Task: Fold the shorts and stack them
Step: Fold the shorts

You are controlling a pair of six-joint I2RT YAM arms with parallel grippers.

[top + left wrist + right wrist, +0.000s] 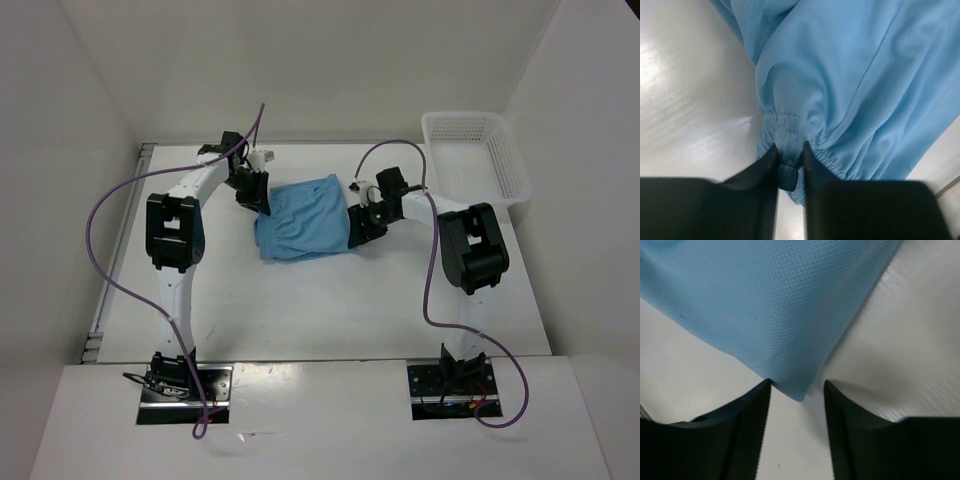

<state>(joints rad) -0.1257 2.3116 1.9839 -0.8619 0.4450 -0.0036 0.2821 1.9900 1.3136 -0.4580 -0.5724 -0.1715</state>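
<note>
The light sky-blue shorts (300, 218) lie bunched on the white table between my two arms. My left gripper (252, 196) is at their left edge. In the left wrist view it (790, 152) is shut on the gathered elastic waistband (790, 127), with fabric pinched between the jaws. My right gripper (362, 228) is at the shorts' right edge. In the right wrist view it (797, 385) is open, and a corner of the shorts (795, 385) lies between the jaws, touching the left finger (747, 410).
A white plastic mesh basket (505, 165) stands at the back right of the table. White walls enclose the table on the left, back and right. Purple cables loop off both arms.
</note>
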